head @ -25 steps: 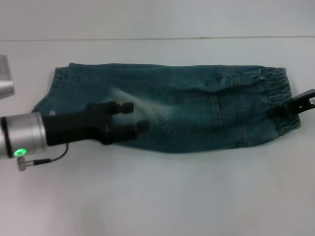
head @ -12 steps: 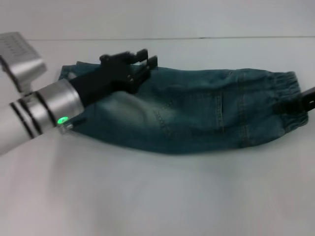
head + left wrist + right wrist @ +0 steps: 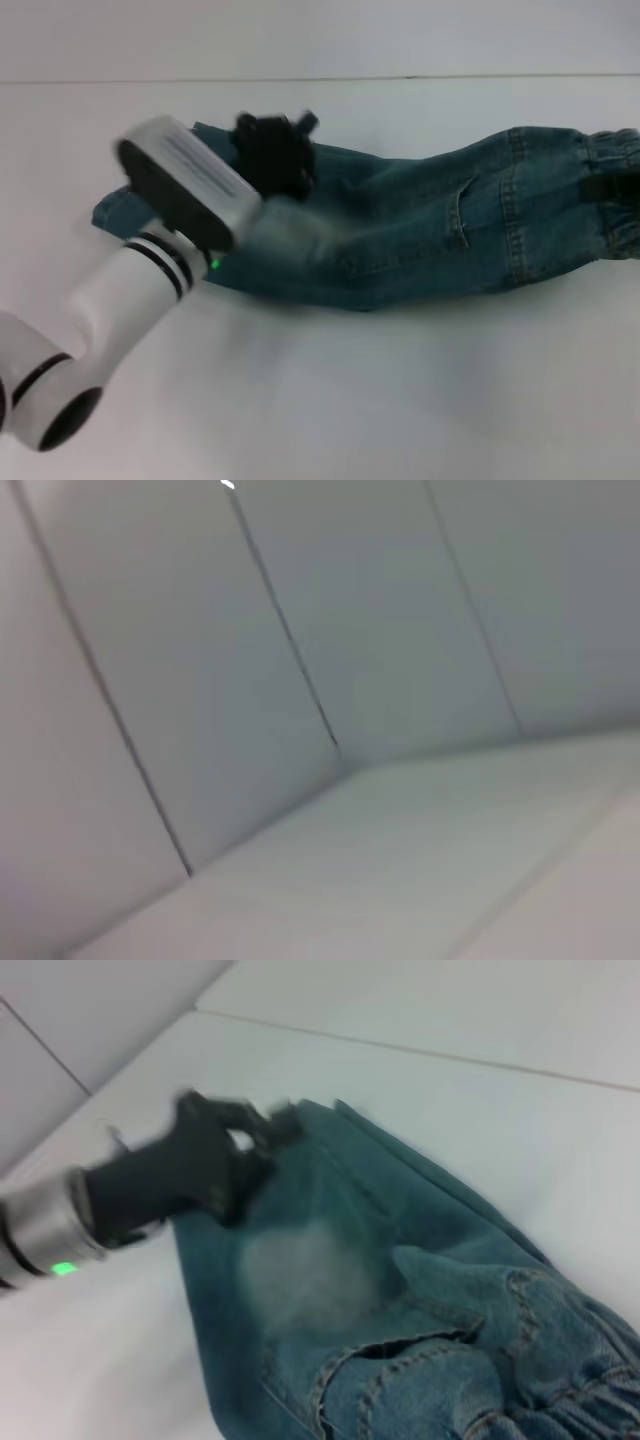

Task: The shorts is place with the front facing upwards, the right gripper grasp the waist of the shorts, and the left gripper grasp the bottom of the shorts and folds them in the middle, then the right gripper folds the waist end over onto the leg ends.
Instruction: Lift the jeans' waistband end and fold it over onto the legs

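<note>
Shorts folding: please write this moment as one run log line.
stage: lengthwise fold done | shorts: doubled on table | left hand: at far edge near mid-length | right hand: at waist

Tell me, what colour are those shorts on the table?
The shorts are blue-green denim with a pale faded patch, clearest in the right wrist view.

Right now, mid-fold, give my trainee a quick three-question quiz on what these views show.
1. True or false: the shorts lie folded lengthwise on the table.
2. Which gripper is nearer the leg ends? A) left gripper B) right gripper
3. Fill in: the right gripper is at the ___ of the shorts.

Key: 1 true; 2 A; 3 waist.
</note>
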Robot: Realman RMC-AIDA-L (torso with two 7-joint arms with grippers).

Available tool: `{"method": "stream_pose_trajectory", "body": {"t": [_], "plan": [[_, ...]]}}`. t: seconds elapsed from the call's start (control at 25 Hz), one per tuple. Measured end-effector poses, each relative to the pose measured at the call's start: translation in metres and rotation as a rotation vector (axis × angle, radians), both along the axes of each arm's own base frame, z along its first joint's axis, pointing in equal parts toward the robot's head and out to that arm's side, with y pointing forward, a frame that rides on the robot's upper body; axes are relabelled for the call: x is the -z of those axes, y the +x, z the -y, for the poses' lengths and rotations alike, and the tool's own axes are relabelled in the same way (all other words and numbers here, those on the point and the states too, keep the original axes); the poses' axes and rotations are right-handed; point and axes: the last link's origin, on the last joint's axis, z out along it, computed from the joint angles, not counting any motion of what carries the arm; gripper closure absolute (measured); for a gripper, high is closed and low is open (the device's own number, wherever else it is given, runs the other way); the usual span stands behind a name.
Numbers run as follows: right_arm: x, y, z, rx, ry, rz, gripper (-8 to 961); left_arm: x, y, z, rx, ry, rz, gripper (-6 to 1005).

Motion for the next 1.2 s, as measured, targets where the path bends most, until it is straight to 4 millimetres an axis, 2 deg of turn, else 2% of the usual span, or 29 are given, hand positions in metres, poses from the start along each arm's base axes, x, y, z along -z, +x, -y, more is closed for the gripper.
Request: {"method": "stream_pose_trajectory", "body": {"t": [0.2, 0.6, 0.84, 1.2], "plan": [[-0.008, -0.012, 0.004, -0.036, -0.009, -0.061, 836, 0.022, -0.002, 0.013, -0.006, -0.066, -0.105, 998], [-0.023, -0.043, 0.003, -0.117, 0.0, -0.122, 837, 0.046, 0.002, 0.041, 0.027, -0.179, -0.111, 998], [-0.023, -0.056, -0.004, -0.146, -0.006, -0.122, 838, 0.058, 0.015, 0.056, 0.055, -0.235, -0.075, 998], [-0.015, -0.088, -0.017, -0.212, -0.035, -0.125, 837, 0.075, 0.039, 0.083, 0.142, -0.341, -0.026, 998]]}}
